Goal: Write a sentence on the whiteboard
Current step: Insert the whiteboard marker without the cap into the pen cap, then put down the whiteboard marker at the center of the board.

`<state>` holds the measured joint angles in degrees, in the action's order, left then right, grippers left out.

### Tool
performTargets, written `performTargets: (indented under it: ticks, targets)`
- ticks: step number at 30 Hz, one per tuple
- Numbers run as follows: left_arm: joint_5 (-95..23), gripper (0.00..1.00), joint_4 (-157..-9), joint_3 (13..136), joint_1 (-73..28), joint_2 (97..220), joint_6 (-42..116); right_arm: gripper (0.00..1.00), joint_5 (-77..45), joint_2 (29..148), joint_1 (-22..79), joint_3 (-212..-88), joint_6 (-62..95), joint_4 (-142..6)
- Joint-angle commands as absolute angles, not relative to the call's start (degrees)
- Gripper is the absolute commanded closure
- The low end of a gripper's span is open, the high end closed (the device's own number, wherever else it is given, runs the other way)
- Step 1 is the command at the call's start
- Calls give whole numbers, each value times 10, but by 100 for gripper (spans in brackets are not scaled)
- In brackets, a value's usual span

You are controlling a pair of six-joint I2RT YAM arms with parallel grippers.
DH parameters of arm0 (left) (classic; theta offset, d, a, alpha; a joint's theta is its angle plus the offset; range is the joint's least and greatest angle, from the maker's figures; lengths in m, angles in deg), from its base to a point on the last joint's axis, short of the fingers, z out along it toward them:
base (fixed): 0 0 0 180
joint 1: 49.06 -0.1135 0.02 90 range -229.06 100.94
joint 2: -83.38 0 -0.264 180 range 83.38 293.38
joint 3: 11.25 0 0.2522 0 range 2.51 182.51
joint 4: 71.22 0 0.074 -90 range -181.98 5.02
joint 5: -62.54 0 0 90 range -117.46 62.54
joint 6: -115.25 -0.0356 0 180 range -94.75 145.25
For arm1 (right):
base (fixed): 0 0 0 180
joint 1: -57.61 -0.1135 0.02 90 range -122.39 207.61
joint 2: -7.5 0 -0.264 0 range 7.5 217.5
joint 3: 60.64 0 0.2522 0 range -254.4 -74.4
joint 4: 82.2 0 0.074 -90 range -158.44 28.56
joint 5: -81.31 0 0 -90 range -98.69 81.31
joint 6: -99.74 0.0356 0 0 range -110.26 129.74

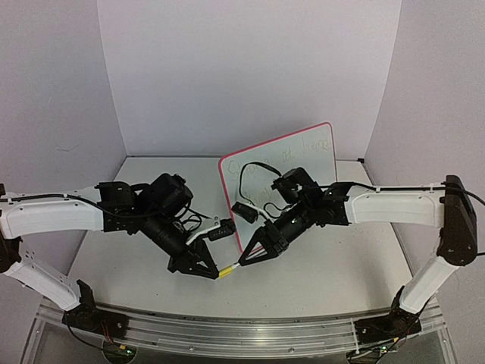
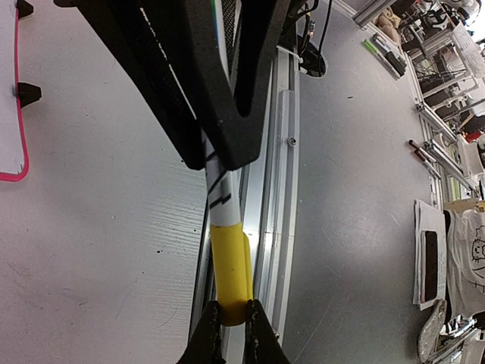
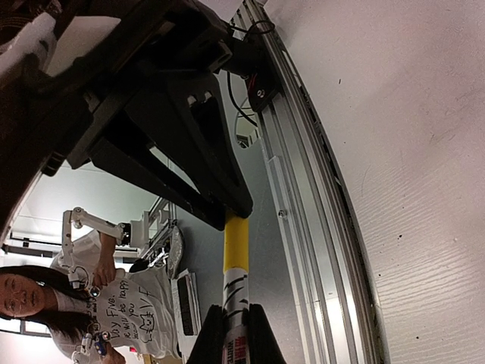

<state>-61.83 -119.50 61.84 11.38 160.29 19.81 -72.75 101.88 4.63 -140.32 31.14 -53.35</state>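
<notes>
Over the pale table (image 1: 326, 280), left gripper (image 1: 216, 271) clamps the yellow cap (image 2: 231, 277) of the slim white plastic marker (image 3: 236, 292), right gripper (image 1: 244, 262) its barrel (likely light, slick; hold mid-barrel).

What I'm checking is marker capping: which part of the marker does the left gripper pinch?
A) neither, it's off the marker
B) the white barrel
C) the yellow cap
C: the left gripper pinches the yellow cap, while the right gripper clamps the white barrel.
</notes>
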Motion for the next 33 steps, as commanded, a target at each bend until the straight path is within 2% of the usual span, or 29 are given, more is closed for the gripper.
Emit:
performTargets:
  ticks: [1, 9, 10, 11, 13, 15, 20, 24, 26, 30, 33]
  targets:
    - [-609, 100, -996, 646, 114, 1588, 204, 100, -744, 1037, 2, -1432, 312, -583]
    - [-593, 100, -1018, 653, 114, 1589, 199, 100, -714, 1021, -2, -1426, 310, -590]
    - [-573, 98, -1033, 653, 114, 1586, 196, 100, -699, 1010, -2, -1422, 308, -588]
    - [-552, 94, -1045, 651, 113, 1578, 195, 100, -682, 997, -2, -1419, 307, -584]
    - [-498, 80, -1065, 639, 111, 1558, 194, 100, -644, 969, 4, -1412, 304, -566]
    - [-456, 61, -1081, 624, 105, 1537, 199, 100, -604, 939, 13, -1410, 295, -530]
    - [-388, 34, -1115, 596, 51, 1485, 219, 100, -470, 859, 34, -1416, 270, -419]
    - [-376, 26, -1132, 591, -23, 1462, 239, 100, -305, 818, 35, -1433, 259, -339]
    - [-351, 24, -1143, 600, -55, 1465, 243, 100, -274, 806, 34, -1422, 257, -335]
    - [-310, 19, -1154, 617, -128, 1482, 272, 100, -201, 784, 12, -1373, 283, -403]
    - [-333, 17, -1130, 605, -196, 1479, 302, 100, -113, 772, -22, -1309, 319, -501]
